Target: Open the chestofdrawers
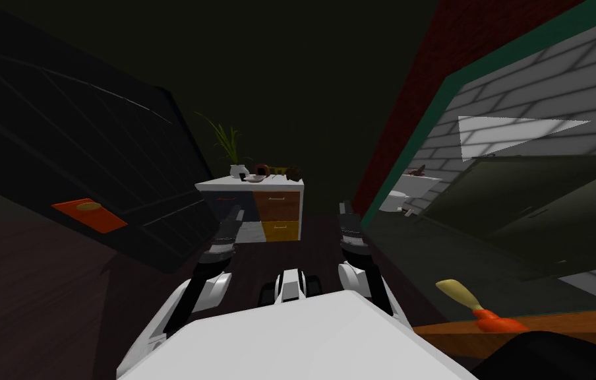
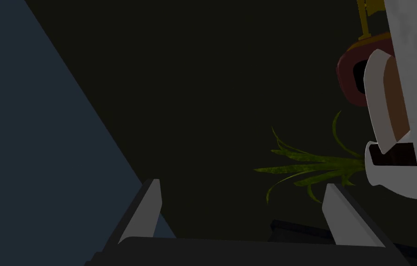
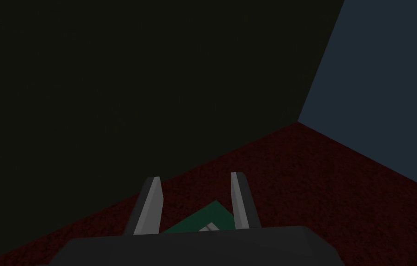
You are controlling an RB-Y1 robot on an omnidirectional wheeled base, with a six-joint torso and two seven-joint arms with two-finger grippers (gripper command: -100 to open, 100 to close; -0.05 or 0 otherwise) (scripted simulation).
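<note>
The left end effector (image 2: pixel 244 214) holds its fingers wide apart. The right end effector (image 3: pixel 193 203) shows a narrower gap, gripping nothing. Well ahead stands the chest of drawers (image 1: pixel 277 210), drawers shut, with a potted plant (image 1: pixel 227 148) at its top's left corner.

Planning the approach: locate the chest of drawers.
In the head view, the chest of drawers stands straight ahead, centre, a potted plant on its white top.

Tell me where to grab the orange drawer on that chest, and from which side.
Take the pale bar handle across the top of the orange drawer, coming straight at the front of the chest of drawers. The bar lies level and the front faces me, so pinching it from above and below should suit.
</note>
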